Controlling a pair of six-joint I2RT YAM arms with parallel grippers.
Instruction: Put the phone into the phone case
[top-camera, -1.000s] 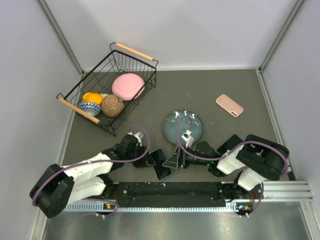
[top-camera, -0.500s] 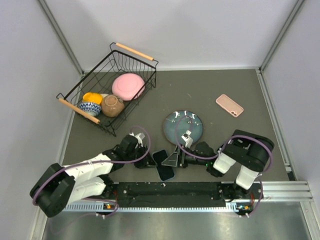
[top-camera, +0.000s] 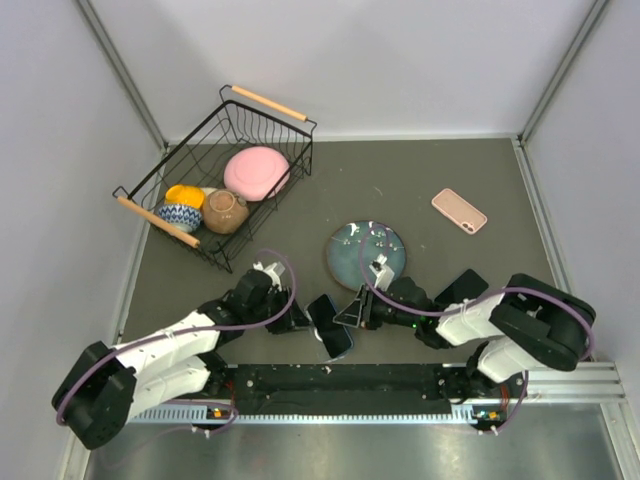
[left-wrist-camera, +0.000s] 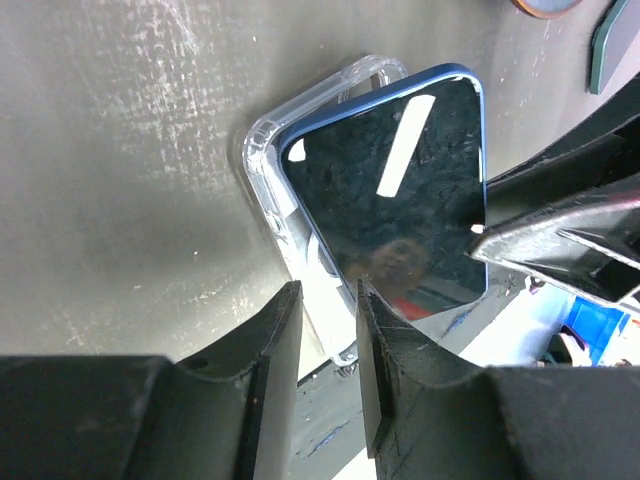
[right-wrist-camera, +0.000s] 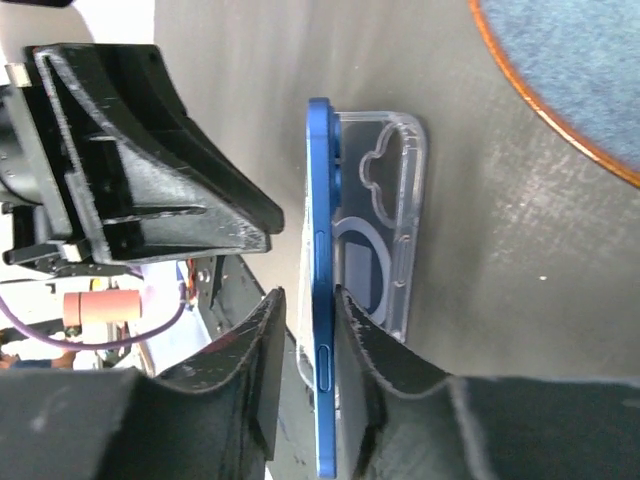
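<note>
A blue phone (left-wrist-camera: 400, 190) with a dark screen rests slanted in a clear phone case (left-wrist-camera: 265, 150) near the table's front edge, one long side lifted out of it. In the right wrist view the phone (right-wrist-camera: 319, 250) shows edge-on, with the case (right-wrist-camera: 395, 200) lying flat behind it. My left gripper (left-wrist-camera: 328, 300) is slightly open just above the case's near rim. From the opposite side my right gripper (right-wrist-camera: 308, 300) is shut on the phone's raised edge. From above, both the left gripper (top-camera: 300, 320) and the right gripper (top-camera: 350, 315) meet at the phone (top-camera: 333, 335).
A dark blue plate (top-camera: 367, 250) lies just behind the grippers. A black wire basket (top-camera: 268, 102) at the back left holds a pink bowl (top-camera: 257, 172) and other dishes. A pink phone-shaped item (top-camera: 459, 210) lies at the back right. Grey walls enclose three sides.
The right gripper has narrowed from wide open onto the phone's edge. The phone has shifted slightly and now stands tilted. The left gripper has risen slightly and holds nothing.
</note>
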